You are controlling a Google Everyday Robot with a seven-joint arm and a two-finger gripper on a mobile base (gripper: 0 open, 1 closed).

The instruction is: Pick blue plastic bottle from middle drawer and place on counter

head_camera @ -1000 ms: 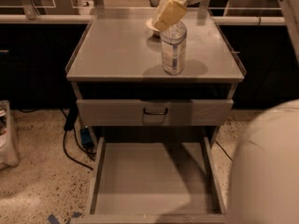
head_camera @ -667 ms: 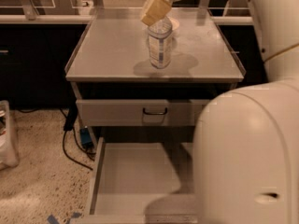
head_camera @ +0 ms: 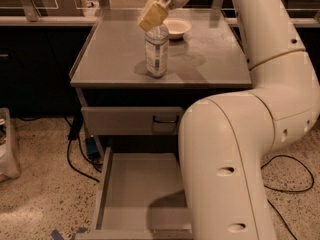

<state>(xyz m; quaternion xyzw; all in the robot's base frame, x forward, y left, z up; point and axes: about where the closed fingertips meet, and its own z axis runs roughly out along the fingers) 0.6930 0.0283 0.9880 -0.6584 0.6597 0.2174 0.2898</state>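
Observation:
The blue plastic bottle (head_camera: 156, 51) stands upright near the middle of the counter (head_camera: 110, 54), close to its front half. My gripper (head_camera: 154, 15) comes down from above and is closed on the bottle's top, hiding the cap. The middle drawer (head_camera: 135, 184) is pulled open below, its floor bare; my arm hides its right side.
A white bowl (head_camera: 177, 28) sits on the counter behind and right of the bottle. A closed drawer front with a black handle (head_camera: 165, 120) is above the open drawer. My big white arm (head_camera: 235, 159) fills the right side. Cables (head_camera: 75, 159) lie on the floor at the left.
The gripper and bottle have shifted left on the counter, uncovering the white bowl. My arm has swung in and now covers much of the right side and the drawer.

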